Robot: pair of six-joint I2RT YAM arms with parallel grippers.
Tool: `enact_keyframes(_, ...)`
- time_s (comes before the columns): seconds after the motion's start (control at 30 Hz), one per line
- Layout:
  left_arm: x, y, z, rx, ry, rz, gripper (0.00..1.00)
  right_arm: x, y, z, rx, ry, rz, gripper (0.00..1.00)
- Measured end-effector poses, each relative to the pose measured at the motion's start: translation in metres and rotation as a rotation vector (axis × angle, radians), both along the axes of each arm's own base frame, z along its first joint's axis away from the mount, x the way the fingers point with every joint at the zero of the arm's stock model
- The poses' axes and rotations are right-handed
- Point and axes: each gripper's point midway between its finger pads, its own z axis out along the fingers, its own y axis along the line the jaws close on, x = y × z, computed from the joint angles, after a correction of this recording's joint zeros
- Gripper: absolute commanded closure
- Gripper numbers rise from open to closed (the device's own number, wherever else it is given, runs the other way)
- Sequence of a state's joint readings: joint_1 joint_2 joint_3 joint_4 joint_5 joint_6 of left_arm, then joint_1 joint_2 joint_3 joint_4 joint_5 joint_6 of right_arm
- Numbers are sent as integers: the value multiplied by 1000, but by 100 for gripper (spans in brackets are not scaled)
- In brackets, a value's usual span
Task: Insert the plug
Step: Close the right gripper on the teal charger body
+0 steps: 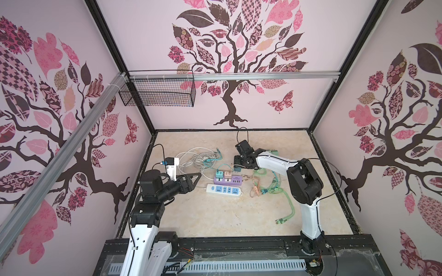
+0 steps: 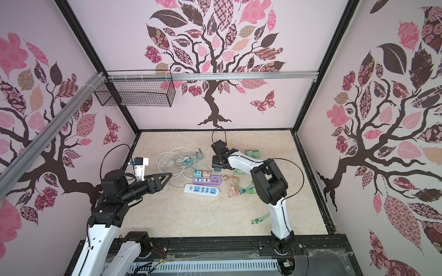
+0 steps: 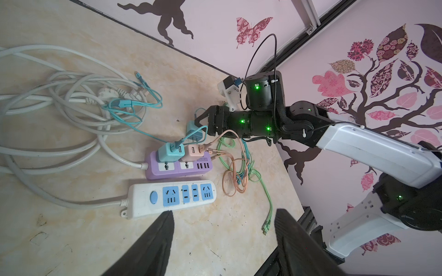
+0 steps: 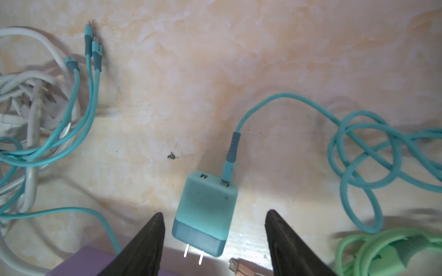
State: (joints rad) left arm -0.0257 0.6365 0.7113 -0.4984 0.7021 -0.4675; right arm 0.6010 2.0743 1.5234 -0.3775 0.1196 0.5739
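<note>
Item: small teal two-prong charger plug [image 4: 205,210], a boxy plastic body with a darker base band, two bare metal prongs [image 4: 186,251], and a teal rubber-sleeved cable [image 4: 287,100] seated in one of its two end ports. Location: lying flat on the marbled beige tabletop [image 1: 215,215], close to mid-frame in both top views, just beyond the lilac-purple power strip [image 1: 227,180], prongs turned toward that strip. Right gripper [image 4: 214,213]: black wedge fingers spread, one on either side of the plug body, with bare table showing on both sides; nothing held. Left gripper [image 3: 224,211]: fingers likewise apart and empty, hovering left of centre in a top view, near the cord end of the long white power strip with blue socket faces [image 1: 223,190]. The purple strip carries a second teal adapter [image 3: 168,151] and a pale pink adapter [image 3: 195,151] upright in its far row; its near sockets and those of the white strip look free. Handling, as judged: light, rigid and smooth-sided, so liable to slip or twist in a pinch; the prongs are thin and could bend; the cable is supple and may drag or turn the body. Hold: across the two opposite side faces of the paler upper body, clear of prongs and cable port, leaving the prongs projecting.
</note>
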Motion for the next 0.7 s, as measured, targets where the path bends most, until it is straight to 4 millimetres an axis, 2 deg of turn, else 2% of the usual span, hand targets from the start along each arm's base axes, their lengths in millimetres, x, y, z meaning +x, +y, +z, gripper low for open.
enact_keyframes(0.17, 0, 0, 0, 4, -6, -6, 30, 7, 6, -11, 14, 16, -34, 37)
enact_keyframes(0.43, -1, -1, 0, 13, -15, -15, 30, 3, 18, -27, -25, 32, -32, 42)
enact_keyframes(0.7, -5, -1, 1, 17, -23, -19, 30, 2, 11, -30, -71, 25, -46, 59)
